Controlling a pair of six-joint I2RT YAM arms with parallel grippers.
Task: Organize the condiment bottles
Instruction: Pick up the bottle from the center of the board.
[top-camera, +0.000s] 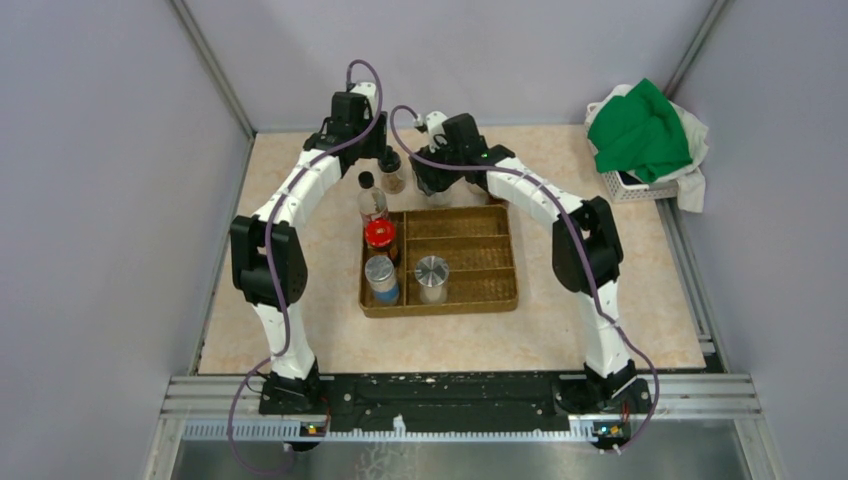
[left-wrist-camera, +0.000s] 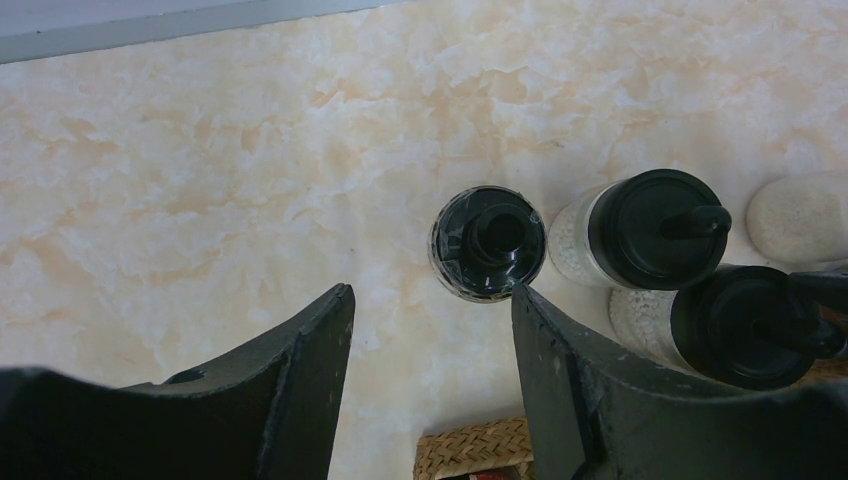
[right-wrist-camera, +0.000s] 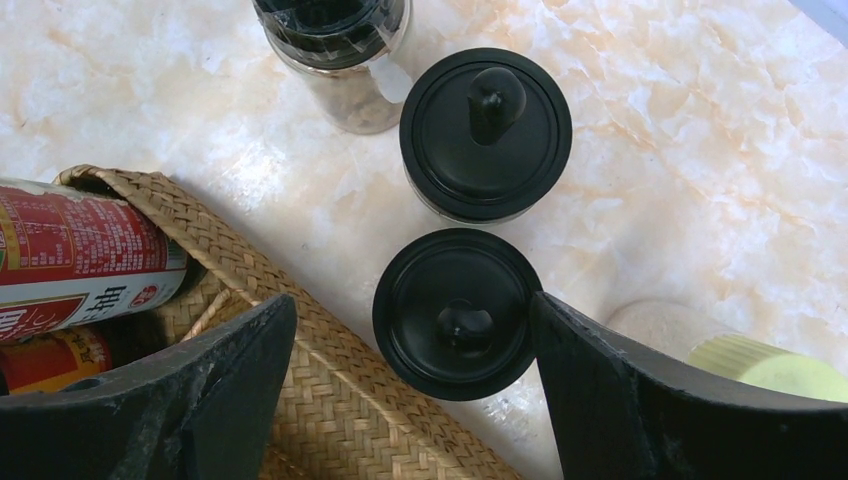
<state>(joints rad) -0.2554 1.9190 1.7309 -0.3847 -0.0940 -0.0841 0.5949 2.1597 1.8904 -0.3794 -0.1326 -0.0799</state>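
- The woven tray (top-camera: 495, 262) has most compartments free. Its left column holds the tall red-labelled bottle (top-camera: 372, 203) and a red-lidded jar (top-camera: 379, 236). Two silver-lidded jars also stand in the tray; the other condiment bottles stand clustered on the desk just past its far rim.
- The right claw (right-wrist-camera: 412, 305) is spread wide and grips nothing, straddling a black-lidded jar (right-wrist-camera: 455, 312) just beside the tray rim. The lid sits nearer one finger, so I would centre first, then sink to the glass body before closing.
- Lift straight up: a second black-lidded jar (right-wrist-camera: 486, 135) stands just behind it, and a yellow-green lid (right-wrist-camera: 770, 365) sits near the finger.
- The left claw (left-wrist-camera: 430, 300) is partly spread and empty. A wrapped black-capped jar (left-wrist-camera: 488, 243) stands just ahead of its fingertips, not between them.
- Plain grey walls (top-camera: 110, 200) enclose the cell.
- The desk (top-camera: 620, 330) is smooth, beige and marbled, so I judge that nudged jars may slide.
- A white basket (top-camera: 630, 185) with green cloth sits at the far right corner.
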